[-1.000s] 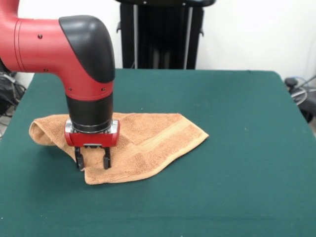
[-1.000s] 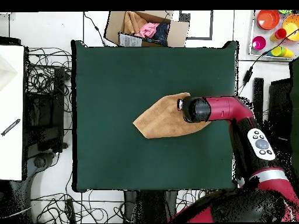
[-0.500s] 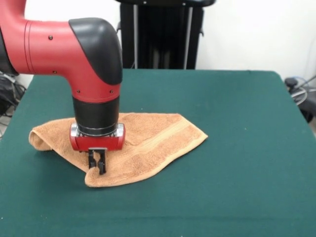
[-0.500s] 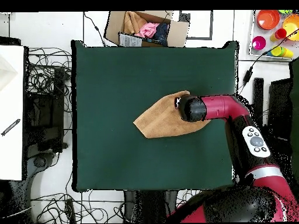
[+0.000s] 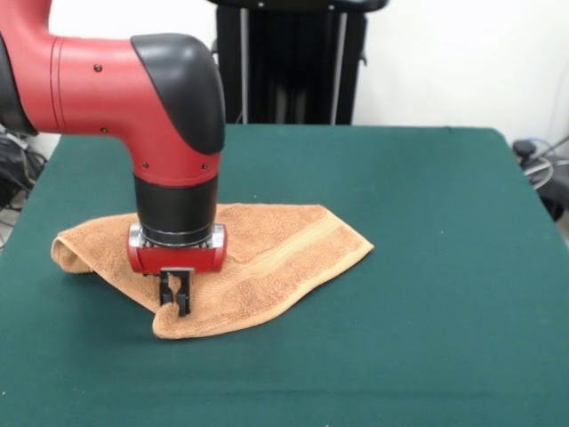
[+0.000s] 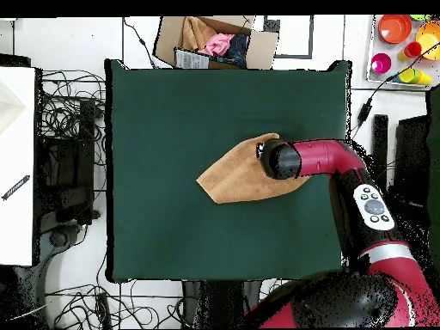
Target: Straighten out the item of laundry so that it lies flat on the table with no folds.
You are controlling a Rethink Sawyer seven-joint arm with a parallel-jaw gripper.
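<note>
Black fingers of the gripper [image 5: 175, 296] are pinched together on a fold of the towel [image 5: 267, 258] near its front corner. Orange-tan and folded over, the towel lies left of the middle of the green table [image 5: 427, 267] in the front view, its long axis running from a rolled left end to a pointed right corner. The arm [image 6: 322, 160] hides part of it overhead.

- A white wall [image 5: 462, 62] rises behind, with a black upright stand [image 5: 289, 62] against it.
- Tangled black cables [image 6: 73, 116] cover the pale floor.
- An open cardboard box [image 6: 215, 41] holds cloth (some pink).
- Coloured bowls and cups [image 6: 404, 43] fill one corner.
</note>
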